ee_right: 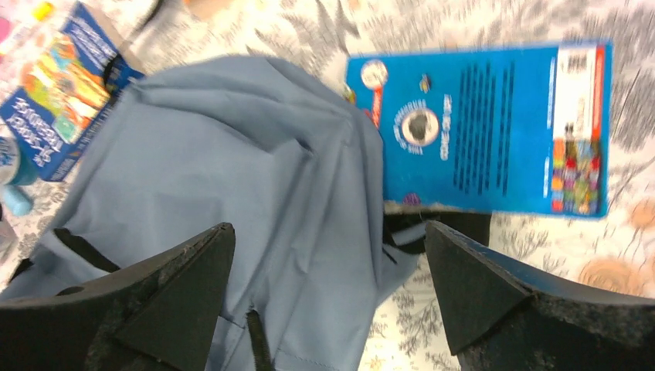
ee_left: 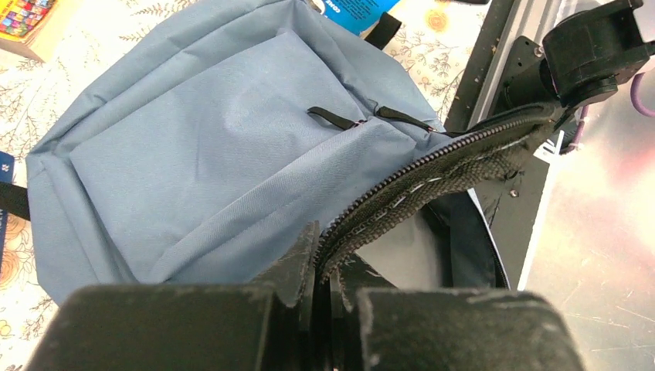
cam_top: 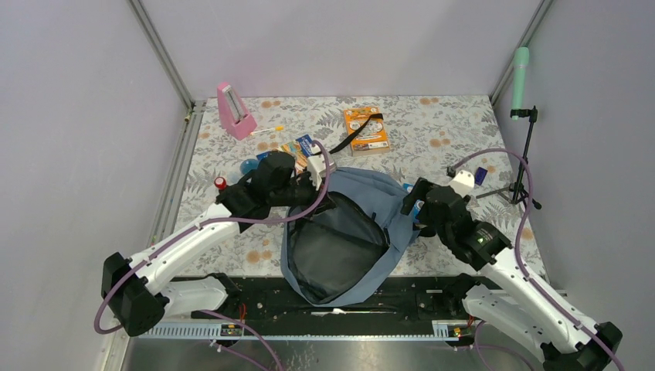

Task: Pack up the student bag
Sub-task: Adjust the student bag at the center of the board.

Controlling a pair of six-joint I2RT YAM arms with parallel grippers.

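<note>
Grey-blue fabric, the student bag (cam_top: 369, 189) lies mid-table by the near edge, mouth gaping on dark lining (cam_top: 340, 247). The left arm (cam_top: 193, 232) stretches in from the near left, left gripper (ee_left: 324, 267) pinching the zipper edge (ee_left: 432, 174). The right arm (cam_top: 510, 270) crooks in from the near right, right gripper (ee_right: 328, 232) spread wide over the bag's right side, beside a blue booklet (ee_right: 494, 127).

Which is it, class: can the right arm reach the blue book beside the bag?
Probably yes: the right tool hangs open over the student bag's edge, and the blue book lies flat just beyond, nothing on top.
</note>
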